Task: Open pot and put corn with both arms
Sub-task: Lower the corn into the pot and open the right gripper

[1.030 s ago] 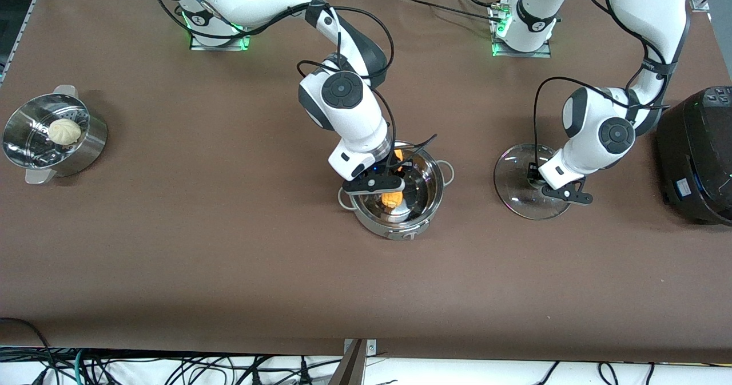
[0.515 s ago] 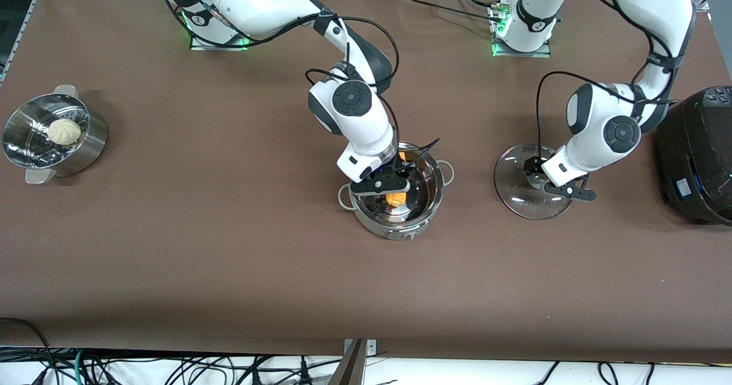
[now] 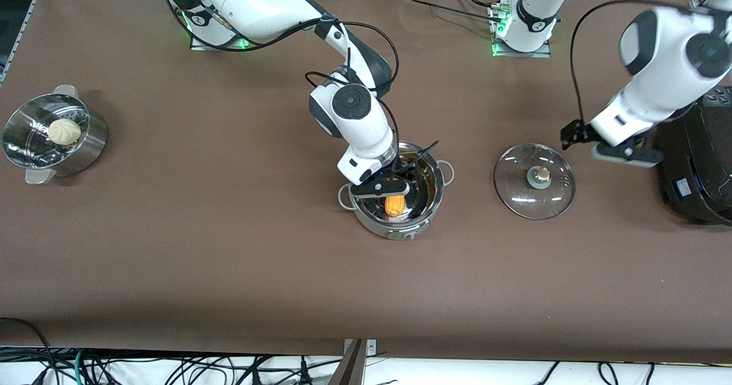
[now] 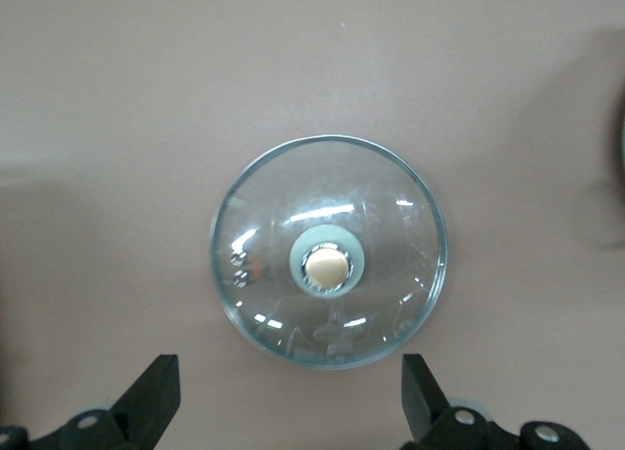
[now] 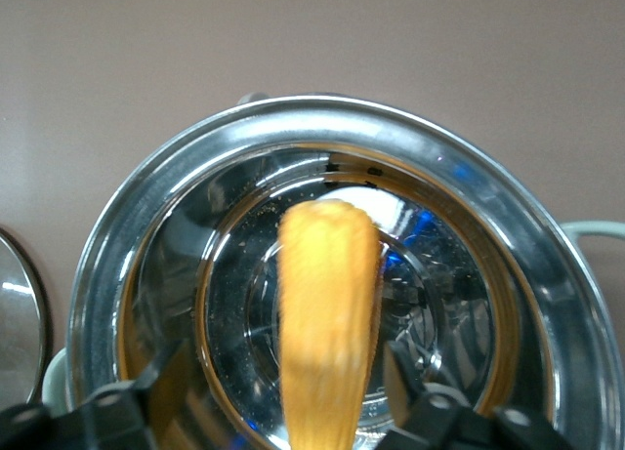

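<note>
- The pot (image 3: pixel 398 193) is the landmark here: it is sitting open, lid off, mid-table.
- The right gripper (image 3: pixel 394 199) is hanging just over the pot's mouth, and in the right wrist view its fingers (image 5: pixel 420 391) are standing apart on either side of the corn (image 5: pixel 327 318), no longer pinching it — released, by the look of it.
- The corn is lying inside the pot, down in the bowl; whether it is fully at rest on the bottom, the pictures are not settling.
- The lid (image 3: pixel 534 181) is lying flat on the table beside the pot, toward the left arm's end, knob (image 3: pixel 540 174) up.
- The left gripper (image 4: pixel 288 401) is up in the air above the table just beside the lid, on the black cooker's (image 3: pixel 695 156) side, jaws spread wide and holding nothing; that arm is rising away from the lid.
- Handling, as a judgement: the corn is looking light, stiff and a little knobbly, so a grip across its middle should be holding well; round as it is, it may be rolling in the polished steel.
- The glass lid is the fragile, slippery piece; the beige knob is the one sensible place to take it.
- The right wrist view is showing the gap between fingers and cob, which the front view is hiding under the wrist.
- The left wrist view is showing the lid whole and the knob centred; the front view and the right wrist view are placing lid and pot together.
</note>
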### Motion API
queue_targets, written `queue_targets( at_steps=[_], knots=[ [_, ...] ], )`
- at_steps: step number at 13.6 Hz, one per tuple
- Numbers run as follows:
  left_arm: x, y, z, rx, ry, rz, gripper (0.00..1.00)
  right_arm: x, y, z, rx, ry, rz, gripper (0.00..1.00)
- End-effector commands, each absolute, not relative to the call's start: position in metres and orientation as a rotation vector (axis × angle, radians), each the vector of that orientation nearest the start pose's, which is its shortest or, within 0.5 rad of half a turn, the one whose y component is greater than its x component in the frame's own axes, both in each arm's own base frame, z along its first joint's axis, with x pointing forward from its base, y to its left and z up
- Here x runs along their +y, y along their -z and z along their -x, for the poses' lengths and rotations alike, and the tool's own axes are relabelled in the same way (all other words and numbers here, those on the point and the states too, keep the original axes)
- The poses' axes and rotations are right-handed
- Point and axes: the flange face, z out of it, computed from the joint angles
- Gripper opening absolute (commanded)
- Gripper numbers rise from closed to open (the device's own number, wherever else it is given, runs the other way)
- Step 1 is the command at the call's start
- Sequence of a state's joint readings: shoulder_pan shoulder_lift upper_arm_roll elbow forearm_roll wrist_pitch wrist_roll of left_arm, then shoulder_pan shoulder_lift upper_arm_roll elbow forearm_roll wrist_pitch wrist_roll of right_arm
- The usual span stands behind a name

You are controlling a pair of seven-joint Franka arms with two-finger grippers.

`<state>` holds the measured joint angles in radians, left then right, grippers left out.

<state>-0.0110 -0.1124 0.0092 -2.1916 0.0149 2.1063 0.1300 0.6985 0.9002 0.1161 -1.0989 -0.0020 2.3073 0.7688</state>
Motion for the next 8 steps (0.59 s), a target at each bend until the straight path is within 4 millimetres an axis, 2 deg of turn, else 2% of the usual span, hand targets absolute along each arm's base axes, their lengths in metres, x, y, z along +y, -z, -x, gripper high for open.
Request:
queue_targets(
  at_steps=[1,2,3,4,7,8],
  knots=[
    [0.006,-0.499,-0.498,0.234,0.065,3.094,1.00,0.557,-0.337,-0.571,-0.021,0.252,2.907,1.00],
    [0.006,-0.533,-0.501,0.229,0.036,3.093,1.00,0.549,-0.357,-0.569,-0.047,0.222,2.947,1.00],
    [0.007,-0.562,-0.502,0.202,0.003,3.094,1.00,0.539,-0.387,-0.568,-0.113,0.214,2.961,1.00],
    [0.007,-0.585,-0.502,0.146,-0.018,3.084,1.00,0.515,-0.418,-0.575,-0.183,0.185,2.992,1.00],
    [-0.003,-0.622,-0.509,0.030,-0.027,3.026,1.00,0.448,-0.483,-0.582,-0.310,0.062,3.075,1.00],
    [-0.002,-0.637,-0.511,-0.061,-0.046,3.027,1.00,0.417,-0.498,-0.588,-0.333,0.001,3.108,1.00]
  ],
)
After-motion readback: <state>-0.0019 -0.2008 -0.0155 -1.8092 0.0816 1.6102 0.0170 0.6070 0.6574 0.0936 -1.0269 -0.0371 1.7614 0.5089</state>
